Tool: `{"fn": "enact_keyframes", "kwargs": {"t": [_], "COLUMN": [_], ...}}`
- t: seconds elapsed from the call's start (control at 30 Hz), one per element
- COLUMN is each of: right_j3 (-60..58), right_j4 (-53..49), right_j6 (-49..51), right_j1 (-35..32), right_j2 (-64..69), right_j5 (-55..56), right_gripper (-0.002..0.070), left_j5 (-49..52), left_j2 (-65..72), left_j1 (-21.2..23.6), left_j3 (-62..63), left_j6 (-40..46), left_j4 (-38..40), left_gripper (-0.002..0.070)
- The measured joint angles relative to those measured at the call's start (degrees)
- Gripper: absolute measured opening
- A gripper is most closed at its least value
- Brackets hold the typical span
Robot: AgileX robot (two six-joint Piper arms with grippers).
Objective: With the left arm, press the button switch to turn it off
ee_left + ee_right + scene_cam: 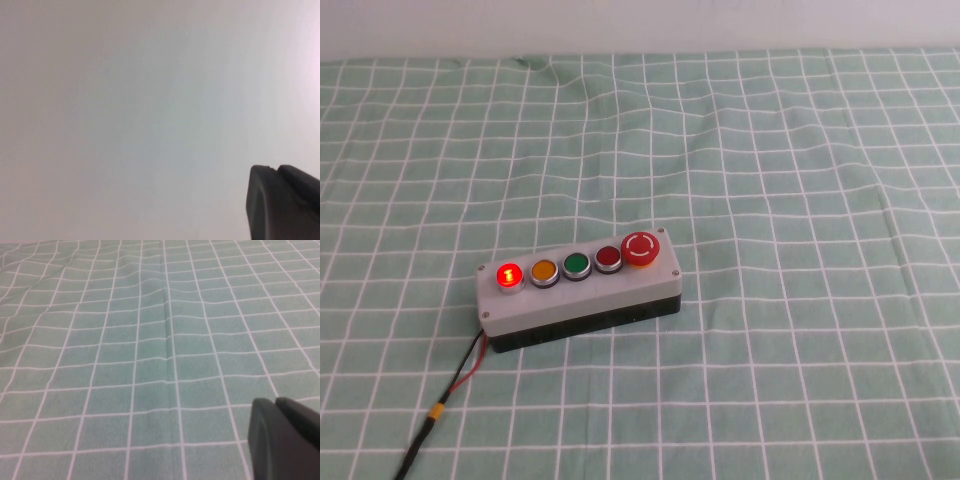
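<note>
From my raised camera I saw the switch box (578, 290) lying on the table (800, 200), a little left of centre in the lower half of the frame, set at a slight slant so its right end sat farther up the picture. Its grey top carried a row of five buttons: a lit red button (507, 275) at the left end, then an amber button (543, 271), a green button (576, 265), a dark red button (608, 258) and a large red emergency-stop cap (640, 248) at the right end. The box's base was black. A red and black cable (445, 400) left its lower left corner and ran off the bottom edge of the frame, so I could not see where it ended. A green cloth with a white grid (820, 350) covered the table, rumpled toward the upper left.

Neither arm appeared in that raised view. In the left wrist view only a dark corner of the left gripper (285, 205) showed at the lower right, cut off by the frame edge, against a blank pale surface; I could not tell how its fingers stood, nor whether they held anything. In the right wrist view the right gripper (285, 440) was likewise a dark cut-off piece at the lower right, above bare checked cloth, and I could not tell its state either.
</note>
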State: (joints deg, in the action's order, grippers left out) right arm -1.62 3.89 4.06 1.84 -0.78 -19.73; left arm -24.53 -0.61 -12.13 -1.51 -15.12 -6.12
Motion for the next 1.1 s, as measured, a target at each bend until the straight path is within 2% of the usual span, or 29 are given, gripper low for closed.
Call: {"fn": "enact_keyframes", "kwargs": {"t": [0.1, 0.2, 0.3, 0.4, 0.53, 0.73, 0.8, 0.93, 1.03, 1.1], "right_j3": [0.0, 0.0, 0.0, 0.0, 0.0, 0.0, 0.0, 0.0, 0.0, 0.0], "right_j4": [0.0, 0.0, 0.0, 0.0, 0.0, 0.0, 0.0, 0.0, 0.0, 0.0], "right_j6": [0.0, 0.0, 0.0, 0.0, 0.0, 0.0, 0.0, 0.0, 0.0, 0.0], "right_j1": [0.0, 0.0, 0.0, 0.0, 0.0, 0.0, 0.0, 0.0, 0.0, 0.0], "right_j2": [0.0, 0.0, 0.0, 0.0, 0.0, 0.0, 0.0, 0.0, 0.0, 0.0], "right_j5": [0.0, 0.0, 0.0, 0.0, 0.0, 0.0, 0.0, 0.0, 0.0, 0.0], "right_gripper": [-0.0016, -0.0016, -0.0016, -0.0016, -0.0016, -0.0016, -0.0016, -0.0016, -0.0016, -0.0016], "left_j5": [-6.3, -3.2, 3.6, 9.7, 19.8, 40.6, 48.2, 63.9, 69.7, 70.3], "left_j2": [-0.1, -0.1, -0.1, 0.4, 4.8, 15.2, 19.5, 27.9, 32.8, 35.3], "left_j1": [0.0, 0.0, 0.0, 0.0, 0.0, 0.0, 0.0, 0.0, 0.0, 0.0], "left_j3": [0.7, 5.2, 12.5, 21.0, 31.9, 44.8, 48.0, 53.2, 55.2, 55.4], "left_j6": [-4.2, -5.9, -8.0, -11.8, -15.6, -16.2, -14.1, -2.1, 7.1, 9.4], "left_j4": [-1.0, -6.1, -13.0, -16.5, -17.7, -17.4, -15.7, -8.9, -4.6, -3.0], "left_gripper": [-0.0003, -0.0003, -0.0003, -0.0003, -0.0003, -0.0003, -0.0003, -0.0003, -0.0003, -0.0003]}}
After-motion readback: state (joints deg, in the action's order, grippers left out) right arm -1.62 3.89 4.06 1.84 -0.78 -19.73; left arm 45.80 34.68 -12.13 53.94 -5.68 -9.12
